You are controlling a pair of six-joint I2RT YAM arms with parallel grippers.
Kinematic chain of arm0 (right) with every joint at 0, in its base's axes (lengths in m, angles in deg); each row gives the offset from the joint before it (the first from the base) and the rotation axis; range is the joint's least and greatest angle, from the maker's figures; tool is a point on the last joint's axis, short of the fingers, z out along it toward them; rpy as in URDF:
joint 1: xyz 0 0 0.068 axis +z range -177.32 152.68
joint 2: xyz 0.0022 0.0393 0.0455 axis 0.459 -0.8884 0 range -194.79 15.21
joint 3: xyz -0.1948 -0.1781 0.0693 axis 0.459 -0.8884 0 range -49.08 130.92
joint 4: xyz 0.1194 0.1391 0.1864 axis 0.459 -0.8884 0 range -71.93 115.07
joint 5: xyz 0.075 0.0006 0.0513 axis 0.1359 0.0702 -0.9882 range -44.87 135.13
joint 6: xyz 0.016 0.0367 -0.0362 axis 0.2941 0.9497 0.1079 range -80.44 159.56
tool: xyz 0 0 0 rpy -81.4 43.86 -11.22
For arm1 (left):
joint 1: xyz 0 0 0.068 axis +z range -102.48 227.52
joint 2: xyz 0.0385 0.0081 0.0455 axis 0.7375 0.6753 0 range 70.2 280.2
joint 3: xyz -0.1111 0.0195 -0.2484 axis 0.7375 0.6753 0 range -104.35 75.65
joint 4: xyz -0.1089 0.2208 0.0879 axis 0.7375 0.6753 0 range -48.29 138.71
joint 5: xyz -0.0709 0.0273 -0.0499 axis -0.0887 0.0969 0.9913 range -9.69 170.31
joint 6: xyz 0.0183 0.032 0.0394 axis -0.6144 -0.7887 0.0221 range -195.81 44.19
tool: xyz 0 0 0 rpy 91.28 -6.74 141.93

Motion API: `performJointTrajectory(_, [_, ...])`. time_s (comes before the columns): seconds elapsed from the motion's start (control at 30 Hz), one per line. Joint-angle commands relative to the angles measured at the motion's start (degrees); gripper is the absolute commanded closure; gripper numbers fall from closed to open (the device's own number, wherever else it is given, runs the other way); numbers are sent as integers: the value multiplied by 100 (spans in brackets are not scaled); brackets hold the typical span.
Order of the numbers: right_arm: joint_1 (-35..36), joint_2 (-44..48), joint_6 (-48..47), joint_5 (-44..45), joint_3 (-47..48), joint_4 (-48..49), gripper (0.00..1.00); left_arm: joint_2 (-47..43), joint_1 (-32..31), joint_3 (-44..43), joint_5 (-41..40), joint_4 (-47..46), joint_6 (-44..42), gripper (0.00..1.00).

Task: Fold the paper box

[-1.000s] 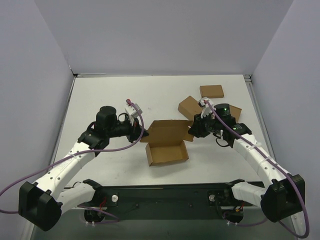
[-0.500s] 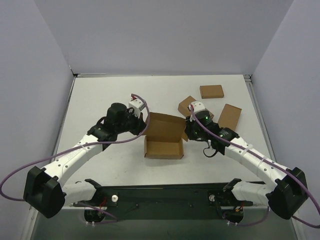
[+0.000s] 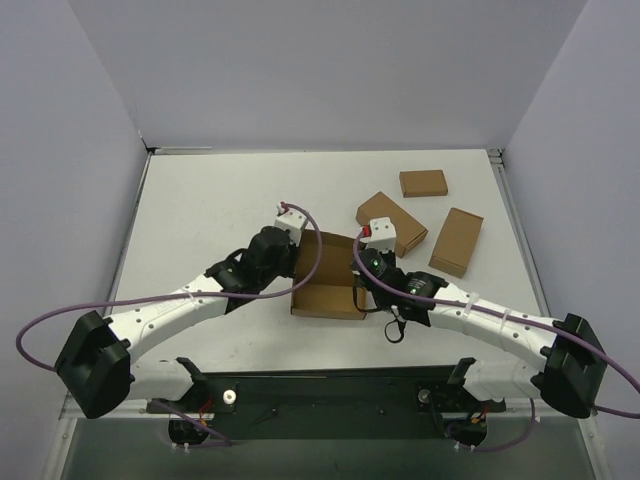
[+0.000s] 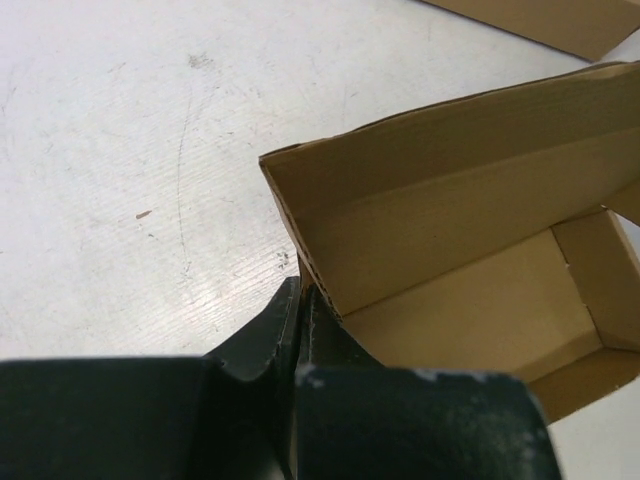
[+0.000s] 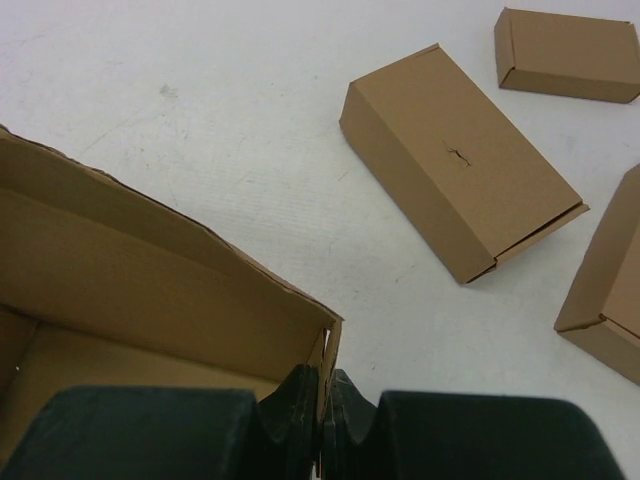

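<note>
Centre of the table, near edge: my left gripper (image 3: pixel 296 268) and right gripper (image 3: pixel 358 280) pinch the box (image 3: pixel 330 300) from either side. A second ago the arms stood wider apart, the box lay askew with its lid flap spread flat behind it, and my right jaws were only partly closed. Now both arms have drawn in, the box sits square to the near edge, and the tall rear panel stands up from the tray.

The left wrist view shows the left gripper (image 4: pixel 302 300) clamped together on the left edge of the box's (image 4: pixel 470 200) raised lid. The right wrist view shows the right gripper (image 5: pixel 325 385) closed likewise on the lid's right edge, with the card edge caught between the jaws.

I judge the tray walls to be formed and the lid raised but not yet brought over and tucked. That closing fold seems the main work left, and with both lid edges pinned, one gripper would have to let go to do it.

The table (image 3: pixel 200 200) is white, matt and faintly scratched. Three small boxes (image 3: pixel 391 222), already folded, lie apart from the work on the right. Plain pale walls (image 3: pixel 330 70) close the table in on three sides.
</note>
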Motion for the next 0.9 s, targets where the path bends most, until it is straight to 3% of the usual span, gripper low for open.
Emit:
performJointTrajectory(0.0, [251, -123, 311, 962, 34, 780, 100, 221, -238, 133, -266, -530, 225, 100])
performJointTrajectory(0.2, [190, -448, 22, 1139, 341, 798, 100, 511, -273, 81, -319, -1049, 146, 100])
performJointTrajectory(0.53, [14, -563, 82, 1033, 254, 965, 100, 696, -265, 46, 6, -970, 110, 96])
performJointTrajectory(0.87, [163, -501, 758, 1261, -158, 982, 100, 907, -317, 10, -63, -636, 1006, 95])
